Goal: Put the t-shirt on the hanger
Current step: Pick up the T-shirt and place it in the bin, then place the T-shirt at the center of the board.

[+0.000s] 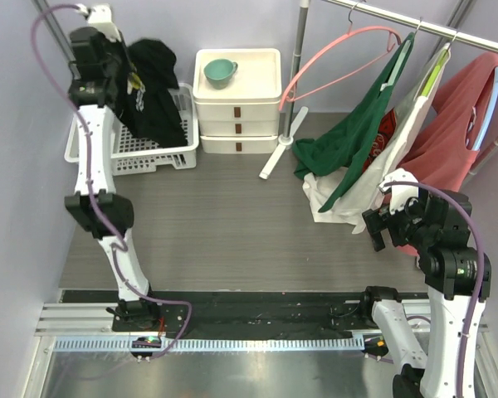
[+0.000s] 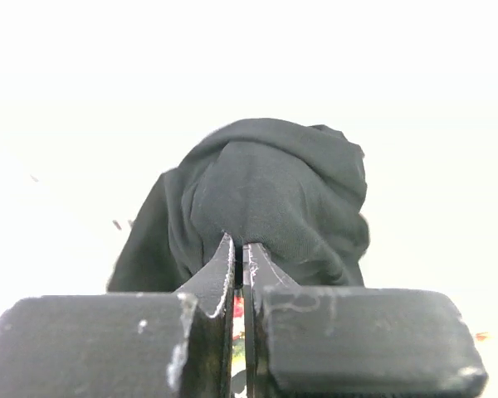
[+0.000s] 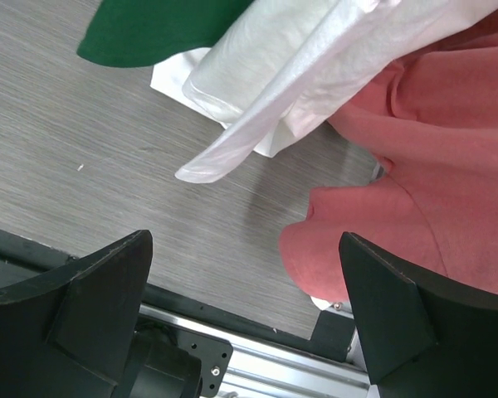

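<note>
Above the basket (image 1: 134,161), the left hand (image 2: 239,242) pinches a fold of the t-shirt (image 2: 274,191), limp and light; its shoulders seem better holds. The right hand (image 3: 245,242) gapes empty.

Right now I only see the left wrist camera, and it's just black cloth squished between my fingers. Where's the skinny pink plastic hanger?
Observer: The thin pink plastic hanger hangs bare on the metal rail, far right.
Operator: Is my shirt up in the air?
Observer: Yes. The black soft fabric t-shirt dangles from the left gripper, above the white plastic basket.
Operator: What about my other arm?
Observer: The right gripper is open and holds nothing, low beside the salmon-red garment.
</note>
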`<action>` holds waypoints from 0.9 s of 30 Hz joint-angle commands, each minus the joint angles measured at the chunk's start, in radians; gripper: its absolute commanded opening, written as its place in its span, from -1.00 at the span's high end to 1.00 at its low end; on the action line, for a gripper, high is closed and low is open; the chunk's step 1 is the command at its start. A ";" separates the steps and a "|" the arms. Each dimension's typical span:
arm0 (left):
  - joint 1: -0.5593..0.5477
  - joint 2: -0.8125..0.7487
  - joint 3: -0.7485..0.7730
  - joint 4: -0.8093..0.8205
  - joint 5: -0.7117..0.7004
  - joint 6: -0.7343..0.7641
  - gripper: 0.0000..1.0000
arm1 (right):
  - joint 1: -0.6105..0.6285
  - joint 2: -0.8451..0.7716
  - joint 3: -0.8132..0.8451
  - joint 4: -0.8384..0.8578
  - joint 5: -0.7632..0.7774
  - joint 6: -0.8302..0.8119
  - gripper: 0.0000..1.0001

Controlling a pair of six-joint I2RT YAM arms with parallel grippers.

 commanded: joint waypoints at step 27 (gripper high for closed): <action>-0.464 -0.820 -0.681 -0.161 0.118 -0.116 1.00 | -0.003 0.160 0.020 -0.113 -0.462 -0.069 -0.99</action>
